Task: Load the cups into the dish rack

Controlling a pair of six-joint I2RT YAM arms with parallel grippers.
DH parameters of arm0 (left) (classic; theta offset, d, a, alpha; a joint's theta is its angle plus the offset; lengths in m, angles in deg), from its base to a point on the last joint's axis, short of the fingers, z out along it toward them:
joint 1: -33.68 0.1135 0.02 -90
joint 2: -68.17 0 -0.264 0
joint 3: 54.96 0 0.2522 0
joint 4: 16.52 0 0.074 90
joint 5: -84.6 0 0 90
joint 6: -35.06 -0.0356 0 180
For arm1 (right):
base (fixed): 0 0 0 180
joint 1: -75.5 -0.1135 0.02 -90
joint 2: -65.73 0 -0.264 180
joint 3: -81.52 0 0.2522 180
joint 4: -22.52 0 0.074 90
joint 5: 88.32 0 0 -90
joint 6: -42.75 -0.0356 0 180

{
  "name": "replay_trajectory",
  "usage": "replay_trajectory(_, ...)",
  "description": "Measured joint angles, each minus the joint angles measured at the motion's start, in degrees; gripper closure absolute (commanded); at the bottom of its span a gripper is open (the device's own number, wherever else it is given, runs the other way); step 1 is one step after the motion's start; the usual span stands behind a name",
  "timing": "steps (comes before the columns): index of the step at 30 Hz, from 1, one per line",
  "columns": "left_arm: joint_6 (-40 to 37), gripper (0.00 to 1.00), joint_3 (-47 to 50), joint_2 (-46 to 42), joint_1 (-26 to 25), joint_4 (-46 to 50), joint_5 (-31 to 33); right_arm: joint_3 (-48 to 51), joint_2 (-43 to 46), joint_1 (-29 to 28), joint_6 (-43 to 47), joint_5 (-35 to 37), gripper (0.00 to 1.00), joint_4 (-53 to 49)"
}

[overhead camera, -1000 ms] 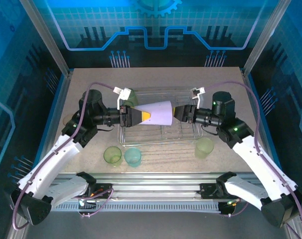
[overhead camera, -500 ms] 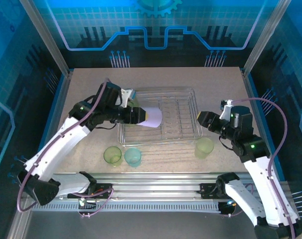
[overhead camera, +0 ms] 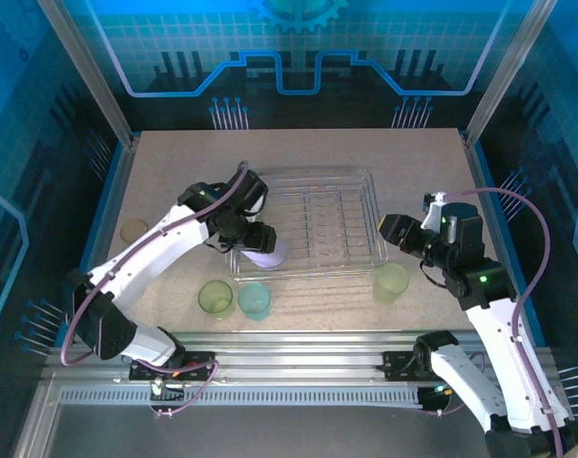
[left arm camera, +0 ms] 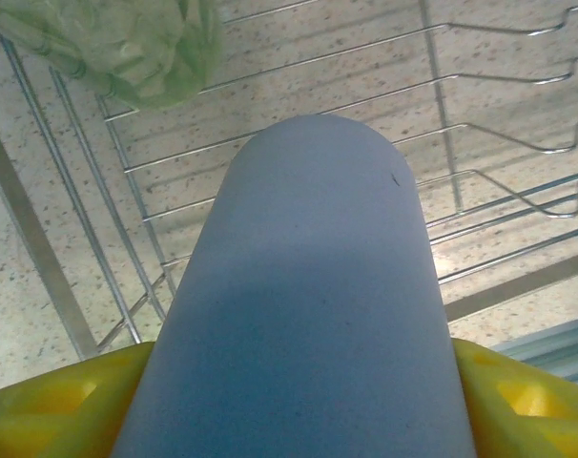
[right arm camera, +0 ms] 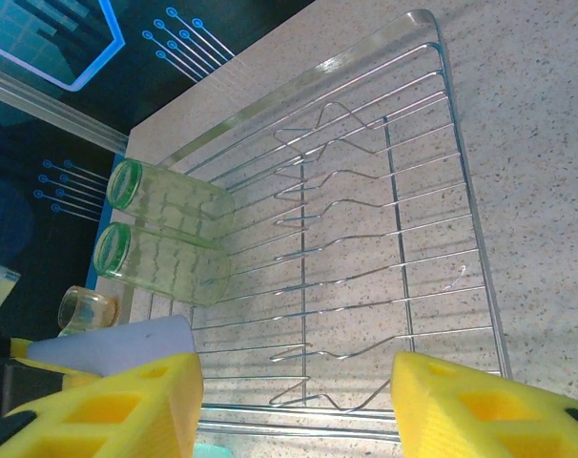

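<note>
The left end effector [overhead camera: 254, 239] is clamped on the lavender cup [left arm camera: 308, 286], which juts ahead of its fingers, just above the wires of the dish rack [overhead camera: 313, 275] near a corner. A yellow-green cup [left arm camera: 127, 48] lies in the rack just beyond, up and to the left. Let go this close to the rim, the cup could roll out onto the tabletop [overhead camera: 403, 162] or knock that neighbour. The right end effector [right arm camera: 297, 405] stands apart and empty, with the rack ahead of it.
</note>
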Motion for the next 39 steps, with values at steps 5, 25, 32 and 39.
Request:
replay_trajectory(5, 0.0, 0.99, -1.3, 3.4, -0.1, 2.0, 3.1, 0.0, 0.0, 0.1, 0.0, 0.1, 0.45, 0.0)
replay_trajectory(25, 1.5, 0.77, 1.0, 9.7, -0.3, 2.8, 8.0, 2.6, 2.1, 0.7, 0.0, 1.3, 0.45, -1.6)
replay_trajectory(32, 1.6, 0.53, 1.4, 9.7, -0.6, 2.1, 8.9, 2.7, 2.9, 0.7, -0.3, 1.6, 0.45, -2.1)
replay_trajectory(39, 2.2, 0.52, 2.6, 8.8, -1.0, 0.6, 9.9, 3.0, 2.9, 1.4, -0.9, 1.7, 0.46, -2.5)
